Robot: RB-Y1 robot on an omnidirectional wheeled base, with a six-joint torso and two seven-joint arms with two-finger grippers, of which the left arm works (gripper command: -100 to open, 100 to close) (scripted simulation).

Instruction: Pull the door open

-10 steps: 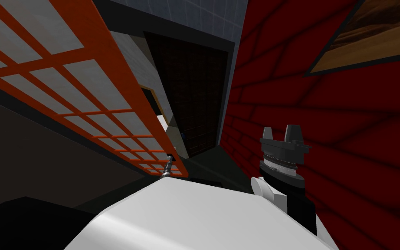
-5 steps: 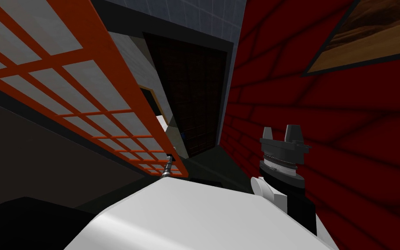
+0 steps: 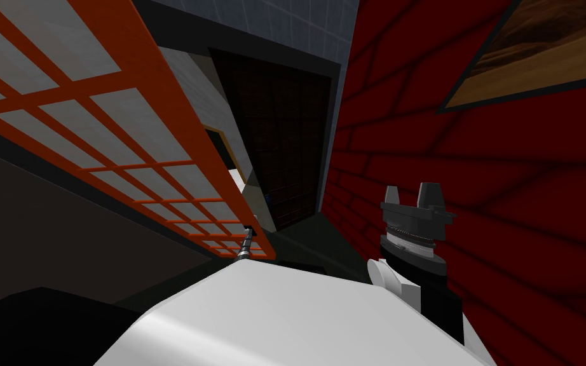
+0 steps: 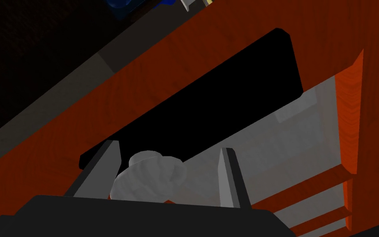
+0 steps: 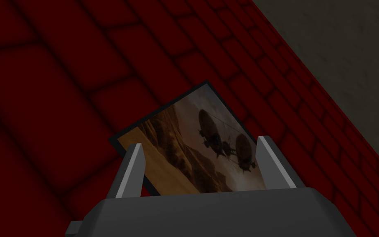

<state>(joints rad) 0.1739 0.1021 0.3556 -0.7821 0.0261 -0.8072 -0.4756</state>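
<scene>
Reading left gripper [image 4: 168,146] as spread wide, nothing clamped: grey knob [image 4: 149,177] between the fingers, just beside one, clear of the other. Knob on black plate [image 4: 209,94] at edge of orange lattice door [image 3: 126,146], left side. Right gripper [image 3: 412,190] spread too, holding nothing, near red brick wall [image 3: 508,190].

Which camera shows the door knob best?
The left wrist view: the grey knob sits large between the left end effector's open fingers, against the orange door. The head view gives a small sliver at the door's edge; the right wrist view faces elsewhere.
</scene>
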